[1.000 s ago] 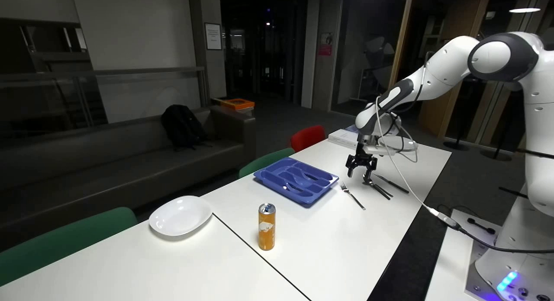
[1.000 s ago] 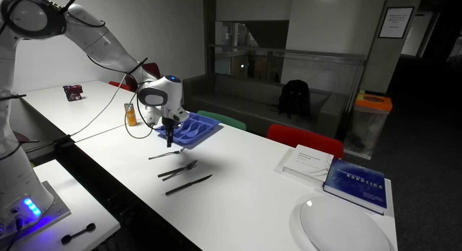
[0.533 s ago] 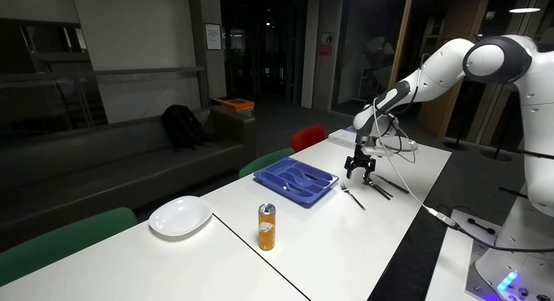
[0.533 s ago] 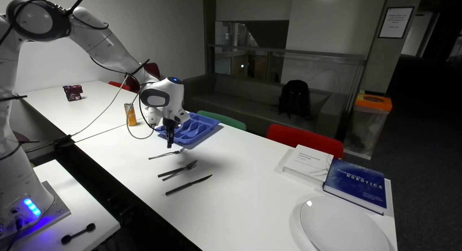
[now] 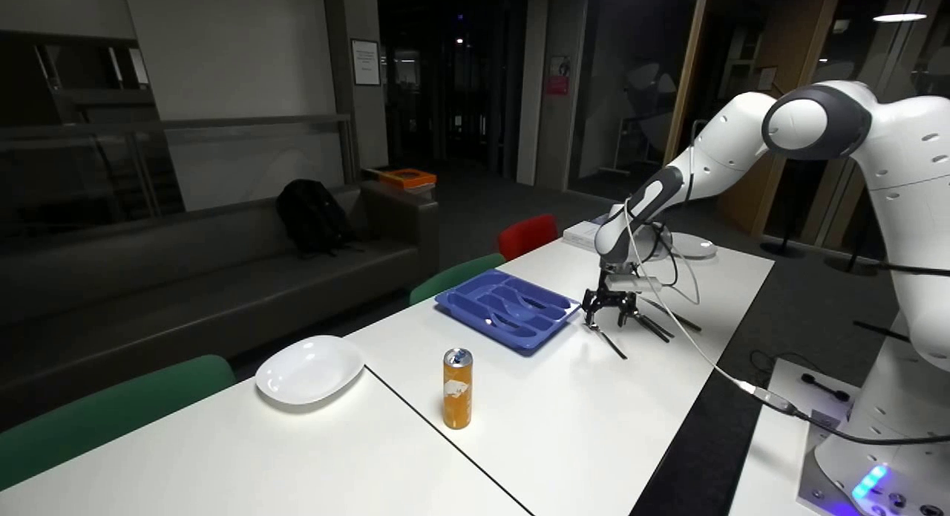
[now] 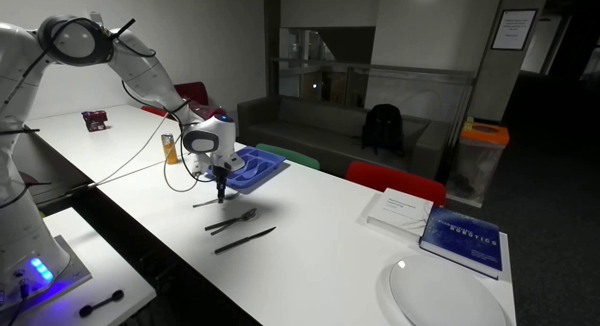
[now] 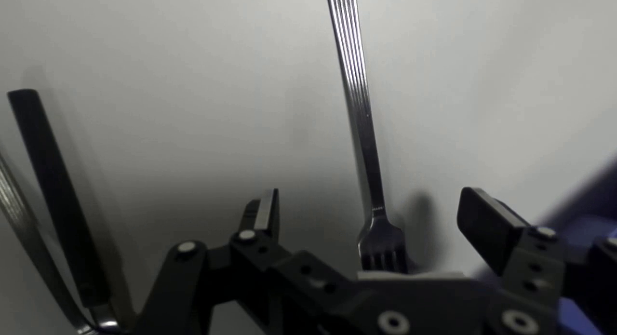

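In the wrist view, a dark-handled utensil (image 7: 55,185) lies left of the fork (image 7: 370,147), which rests, not yet gripped, on the surface (image 7: 217,108); over it the hand (image 7: 369,195) gapes, holding nothing; right of the fork sits the blue tray (image 7: 576,318).

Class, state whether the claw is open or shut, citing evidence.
The claw is open: in the wrist view its fingers stand wide apart, clear of the fork.

The gripper (image 5: 605,323) now hangs lower than a second ago, and nearer the fork (image 5: 612,344), which it partly covers in both exterior views. In both, the robot elbow (image 5: 795,125) also sits lower than before.
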Motion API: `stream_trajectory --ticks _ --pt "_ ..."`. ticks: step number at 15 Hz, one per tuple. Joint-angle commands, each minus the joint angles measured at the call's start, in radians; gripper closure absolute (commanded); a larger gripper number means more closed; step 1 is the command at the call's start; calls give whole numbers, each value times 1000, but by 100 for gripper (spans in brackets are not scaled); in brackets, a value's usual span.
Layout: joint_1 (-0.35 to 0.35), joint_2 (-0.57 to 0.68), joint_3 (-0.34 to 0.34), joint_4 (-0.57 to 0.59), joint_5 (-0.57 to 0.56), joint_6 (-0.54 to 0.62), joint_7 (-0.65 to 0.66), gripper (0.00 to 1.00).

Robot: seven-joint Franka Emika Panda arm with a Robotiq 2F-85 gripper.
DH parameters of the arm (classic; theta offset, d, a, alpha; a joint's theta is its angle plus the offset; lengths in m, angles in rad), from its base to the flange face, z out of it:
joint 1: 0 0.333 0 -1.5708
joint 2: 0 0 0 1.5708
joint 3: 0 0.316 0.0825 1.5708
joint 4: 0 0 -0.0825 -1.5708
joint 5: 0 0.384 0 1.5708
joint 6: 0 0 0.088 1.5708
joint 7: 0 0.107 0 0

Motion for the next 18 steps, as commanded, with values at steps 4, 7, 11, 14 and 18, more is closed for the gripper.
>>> stream_trajectory --ticks 4,7,11,14,18 --pt "84 51 -48 29 -87 64 201 0" --pt "115 47 -77 24 -127 53 257 0" --pt "131 41 -101 22 -194 13 267 0" --pt "132 40 -102 23 -237 -21 249 0" --pt "132 37 -95 23 -296 -73 225 0"
